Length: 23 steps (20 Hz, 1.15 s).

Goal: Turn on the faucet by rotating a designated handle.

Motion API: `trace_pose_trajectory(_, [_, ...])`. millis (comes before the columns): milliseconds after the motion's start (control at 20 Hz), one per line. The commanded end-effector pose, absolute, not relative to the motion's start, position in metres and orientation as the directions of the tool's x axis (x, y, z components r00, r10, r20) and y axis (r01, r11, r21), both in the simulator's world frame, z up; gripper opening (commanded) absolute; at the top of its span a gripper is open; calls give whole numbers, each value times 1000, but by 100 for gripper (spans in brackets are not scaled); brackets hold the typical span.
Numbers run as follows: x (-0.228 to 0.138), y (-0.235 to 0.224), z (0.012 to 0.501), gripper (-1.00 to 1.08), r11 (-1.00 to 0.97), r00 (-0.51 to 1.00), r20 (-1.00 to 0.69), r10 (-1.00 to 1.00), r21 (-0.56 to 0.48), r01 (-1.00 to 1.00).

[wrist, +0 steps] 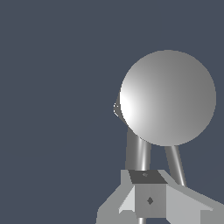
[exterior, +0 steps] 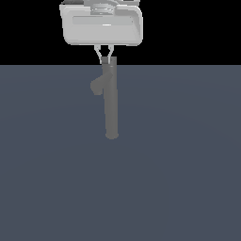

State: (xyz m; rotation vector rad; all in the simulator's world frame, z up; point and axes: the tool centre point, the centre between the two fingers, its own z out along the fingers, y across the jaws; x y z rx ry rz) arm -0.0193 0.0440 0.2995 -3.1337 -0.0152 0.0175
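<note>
Right now the gripper [exterior: 105, 57] is hovering at top centre, fingers slightly parted astride the faucet [exterior: 111, 101] top, gripping nothing visibly; the sideways push should be landing on the handle [wrist: 138, 153], not the spout [exterior: 97, 86].

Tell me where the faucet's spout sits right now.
In the exterior view, the spout branches toward that view's left near the top of the faucet, just below the gripper.
</note>
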Motion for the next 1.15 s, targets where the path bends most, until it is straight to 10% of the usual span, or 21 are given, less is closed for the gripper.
trace_pose_trajectory(0, [-7, -2, 301, -100, -999, 999, 1, -45, -1, -45])
trace_pose_trajectory(1100, [41, -24, 301, -100, -999, 999, 0, -48, 0, -48])
